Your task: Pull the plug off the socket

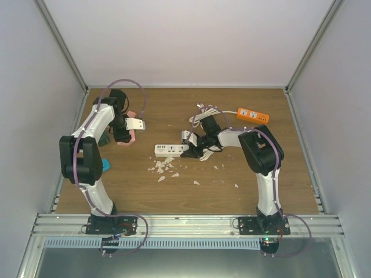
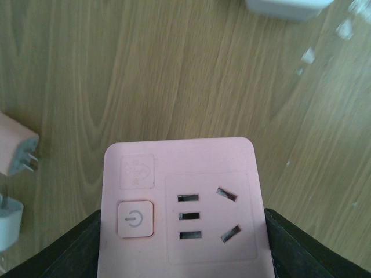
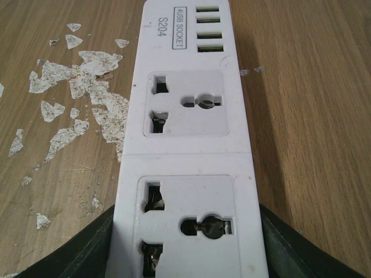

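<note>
On the left side of the wooden table (image 1: 174, 110), my left gripper (image 1: 123, 135) is pinching a pink square plastic socket block (image 2: 179, 202). In the left wrist view its black fingers (image 2: 69, 258) press against both side edges of the block. The block's face points up at the camera, showing a round power button on the left and two sets of slots on the right. All the slots are bare.

A pink plastic plug (image 2: 16, 152) lies flat on the wood, well apart from the block on its left, with two metal prongs pointing toward the block. Just below it I see the corner of a white plug (image 2: 8, 223), cut off by the frame edge.

Near the table's middle, my right gripper (image 1: 191, 149) is closed on one end of a long white plastic power strip (image 3: 185, 110). In the right wrist view its dark fingers touch both long sides of the strip. The strip carries two universal outlets and a row of USB ports at the far end, none with anything in them.

Scattered white flakes (image 3: 81, 87) litter the wood beside the strip. An orange power strip (image 1: 253, 114) lies at the far right, well apart from both grippers.
</note>
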Motion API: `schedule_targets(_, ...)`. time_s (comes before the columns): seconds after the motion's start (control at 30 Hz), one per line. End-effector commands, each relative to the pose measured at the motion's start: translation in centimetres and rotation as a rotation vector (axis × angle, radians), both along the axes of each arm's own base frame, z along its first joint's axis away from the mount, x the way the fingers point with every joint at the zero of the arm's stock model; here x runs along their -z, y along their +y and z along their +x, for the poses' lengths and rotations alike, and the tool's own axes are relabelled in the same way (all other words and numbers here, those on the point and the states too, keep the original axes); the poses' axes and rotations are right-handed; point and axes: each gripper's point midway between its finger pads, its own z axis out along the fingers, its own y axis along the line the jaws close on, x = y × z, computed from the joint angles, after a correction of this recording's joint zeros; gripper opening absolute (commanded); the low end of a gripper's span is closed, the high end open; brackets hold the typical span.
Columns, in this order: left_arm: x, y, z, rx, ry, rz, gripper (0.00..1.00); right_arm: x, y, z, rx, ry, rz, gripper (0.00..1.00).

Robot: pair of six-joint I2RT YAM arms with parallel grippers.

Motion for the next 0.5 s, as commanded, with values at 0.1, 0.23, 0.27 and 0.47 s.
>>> schedule_targets(0.1, 2.2, 3.3, 1.5, -0.025, 0.023, 0.218, 0.41, 3.0, -1.3, -0.1, 0.063, 0.069, -0.099, 0.21)
schedule_targets(0.23, 3.3, 3.5, 2.2, -0.019, 0.023, 0.259, 0.42, 3.0, -1.3, 0.0, 0.069, 0.071, -0.101, 0.22)
schedule_targets(0.27, 3.6, 3.5, 2.4, -0.011, 0.025, 0.265, 0.42, 3.0, -1.3, 0.0, 0.07, 0.072, -0.1, 0.22)
schedule_targets(0.47, 4.9, 2.1, 2.8, 0.007, 0.051, 0.264, 0.52, 2.9, -1.3, 0.1, 0.076, 0.068, -0.1, 0.26)
